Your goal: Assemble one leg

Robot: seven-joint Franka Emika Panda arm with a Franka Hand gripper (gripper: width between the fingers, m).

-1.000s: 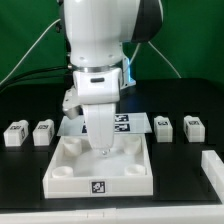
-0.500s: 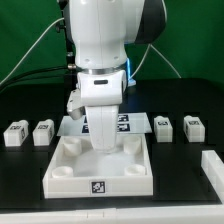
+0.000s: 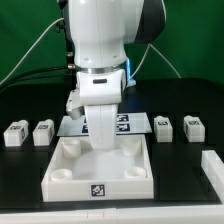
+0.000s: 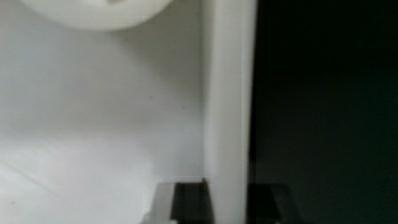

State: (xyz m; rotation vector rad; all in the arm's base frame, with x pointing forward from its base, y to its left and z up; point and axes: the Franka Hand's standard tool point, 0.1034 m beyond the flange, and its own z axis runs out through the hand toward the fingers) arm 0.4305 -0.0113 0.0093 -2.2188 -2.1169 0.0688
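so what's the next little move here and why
Probably carry the white board away, the gripper already closed on its rim: the wrist view shows that rim running between its fingers, with the arm low over the board. The legs lie off to both sides, none in hand, so the board seems the target.

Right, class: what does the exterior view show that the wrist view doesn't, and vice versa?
Exterior only: the arm, four legs, two either side of the board, and the marker board behind it. Wrist only: a close-up of one socket beside the board's rim. Both: the white board and black table.
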